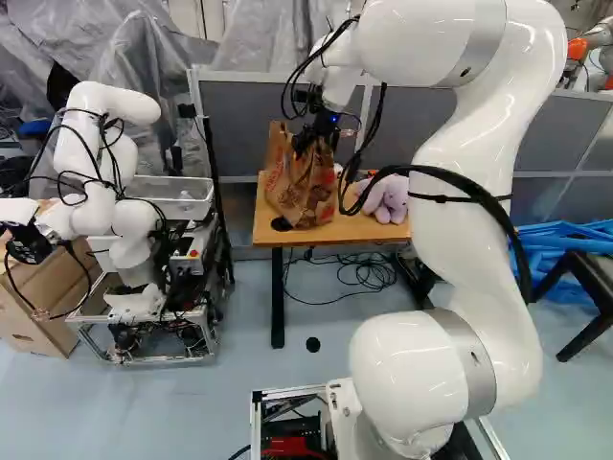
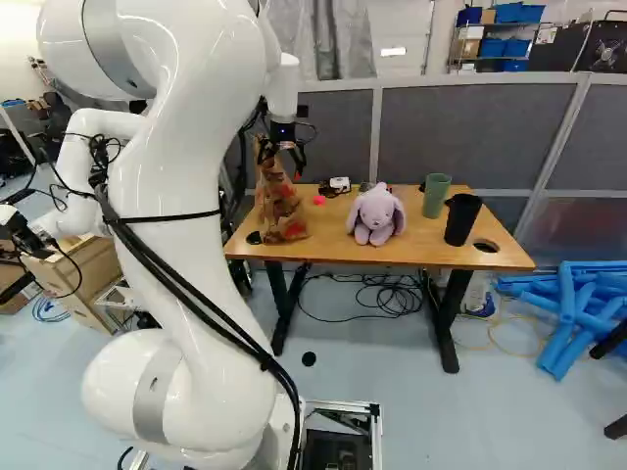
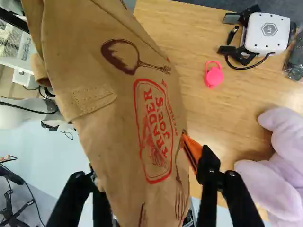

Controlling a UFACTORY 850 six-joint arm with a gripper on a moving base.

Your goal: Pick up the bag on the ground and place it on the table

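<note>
1. The brown paper grocery bag (image 2: 282,211) stands upright on the wooden table (image 2: 421,247), beside the round black cable-hole cover (image 1: 281,224); the tabletop appears to bear its weight.
2. The black gripper (image 3: 149,175) reaches down at the bag's upper part, its fingers spread wide with paper between them. One orange pad (image 3: 193,148) meets the bag's side; a squeeze from both sides is not evident, suggesting support rather than a grip.
3. The lilac plush bunny (image 2: 376,215) sits apart from the bag, with the green cup (image 2: 436,196) and black cup (image 2: 462,221) beyond, a spacing that likely spares them a knock.
4. The placing looks all but done. A straight upward retreat seems called for, since a snagged finger could tip the soft-sided bag.
</note>
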